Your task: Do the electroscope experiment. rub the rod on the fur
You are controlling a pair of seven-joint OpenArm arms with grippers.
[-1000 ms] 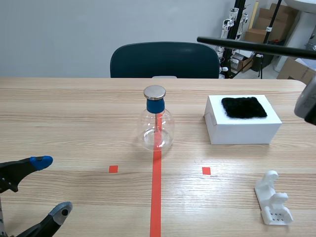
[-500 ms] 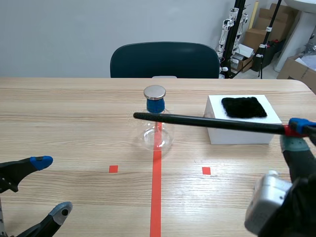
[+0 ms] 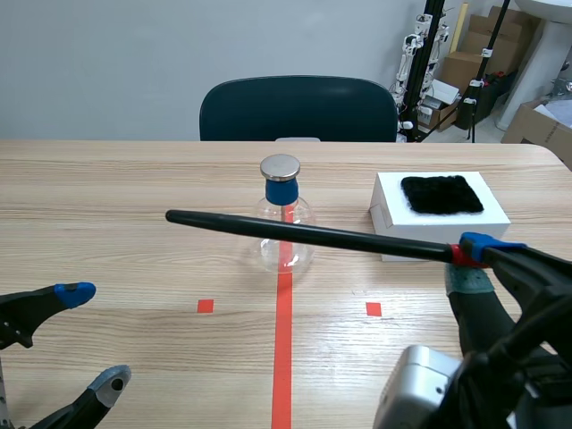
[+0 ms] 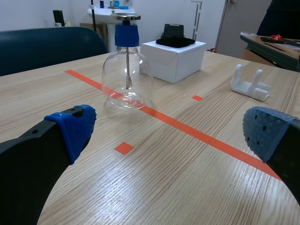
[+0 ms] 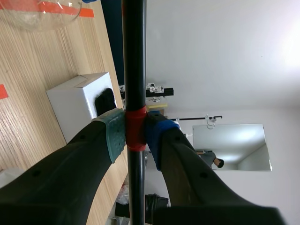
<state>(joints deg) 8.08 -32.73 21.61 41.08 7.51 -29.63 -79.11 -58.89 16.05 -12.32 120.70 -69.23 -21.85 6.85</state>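
Rod [image 3: 304, 234]: a second ago it was high, across the far right of the scene. Half a second ago it had dropped level, its tip at the flask. Now you have it lower again and carried further left, the free tip well past the flask.

- Your right gripper [image 3: 469, 255] has come inward with it, and the right arm now hides the white stand [image 4: 251, 84] in the scene view. The stand shows whole only from the left wrist.
- Right gripper: clamped on the rod at its red band [image 5: 134, 132], the green pad [image 5: 115, 133] on one side and the blue pad [image 5: 157, 136] on the other, with nothing else between them.
- The rod runs out of that grip, long and nearly level, crossing in front of the electroscope flask [image 3: 286, 255] just below its blue collar. Touching the glass or clear of it: can't say from here, possibly clear.
- Fur [image 3: 441, 194]: a black patch on top of the white box [image 3: 483, 228], just beyond the right gripper on the far side. The rod is apart from the fur and passes the box's front face.
- Left gripper [image 3: 94, 337]: fingers spread wide, holding nothing, low over the table [image 3: 134, 197]. The flask is ahead of it, well apart, with the box beyond that.
- No change on the left side across the three scene frames.
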